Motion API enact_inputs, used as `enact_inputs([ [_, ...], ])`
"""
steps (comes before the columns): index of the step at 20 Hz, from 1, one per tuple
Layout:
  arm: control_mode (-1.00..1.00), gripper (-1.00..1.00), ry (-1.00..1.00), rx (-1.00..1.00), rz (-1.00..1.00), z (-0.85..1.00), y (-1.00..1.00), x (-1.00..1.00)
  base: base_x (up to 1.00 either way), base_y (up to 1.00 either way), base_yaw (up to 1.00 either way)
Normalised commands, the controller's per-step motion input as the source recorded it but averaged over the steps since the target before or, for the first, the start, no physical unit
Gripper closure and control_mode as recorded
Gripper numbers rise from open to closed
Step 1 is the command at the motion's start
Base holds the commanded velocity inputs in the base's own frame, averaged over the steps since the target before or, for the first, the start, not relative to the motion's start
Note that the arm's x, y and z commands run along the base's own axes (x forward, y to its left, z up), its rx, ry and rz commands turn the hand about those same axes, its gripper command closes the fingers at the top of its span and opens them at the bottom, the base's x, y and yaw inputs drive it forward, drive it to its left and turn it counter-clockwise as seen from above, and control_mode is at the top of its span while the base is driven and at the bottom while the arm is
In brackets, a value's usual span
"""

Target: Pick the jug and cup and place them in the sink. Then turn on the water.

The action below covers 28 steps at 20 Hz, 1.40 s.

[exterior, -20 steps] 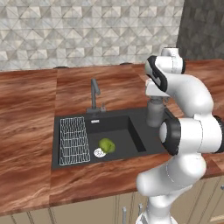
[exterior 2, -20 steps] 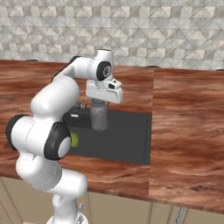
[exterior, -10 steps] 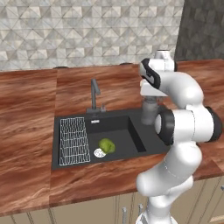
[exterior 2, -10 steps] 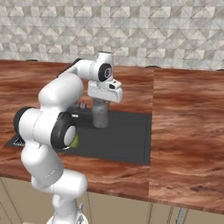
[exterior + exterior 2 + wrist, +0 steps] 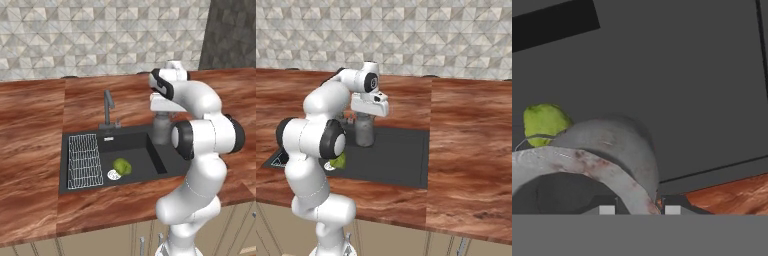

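Risk, as I judge it: the jug (image 5: 364,131) hangs by its rim from a narrow pinch, so a quick swing or early release could tip it onto the sink (image 5: 155,155) floor or knock it against the basin edge. Gripper (image 5: 369,113) sits directly above the jug, jaws closed on the flared rim at one side, body hanging below, over the drainboard just right of the basin. A green thing (image 5: 122,166) lies on the basin floor near the drain, by the wire rack (image 5: 83,161).
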Motion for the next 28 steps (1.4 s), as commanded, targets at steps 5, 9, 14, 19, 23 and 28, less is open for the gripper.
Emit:
enact_inputs([
  [5,-1.0,1.0,0.03,0.0,0.0,-0.27,0.38,0.13,0.0,0.0,0.0],
  [9,-1.0,1.0,0.03,0.0,0.0,-0.35,0.34,0.06,0.0,0.0,0.0],
  [14,-1.0,1.0,0.0,0.0,0.0,-0.33,0.25,0.11,0.0,0.0,0.0],
  [19,-1.0,1.0,0.0,0.0,0.0,-0.32,0.27,0.2,0.0,0.0,0.0],
  [23,-1.0,1.0,0.0,0.0,0.0,-0.3,0.22,0.24,0.0,0.0,0.0],
  [28,-1.0,1.0,-0.02,0.0,0.0,-0.19,0.02,0.29,0.0,0.0,0.0],
])
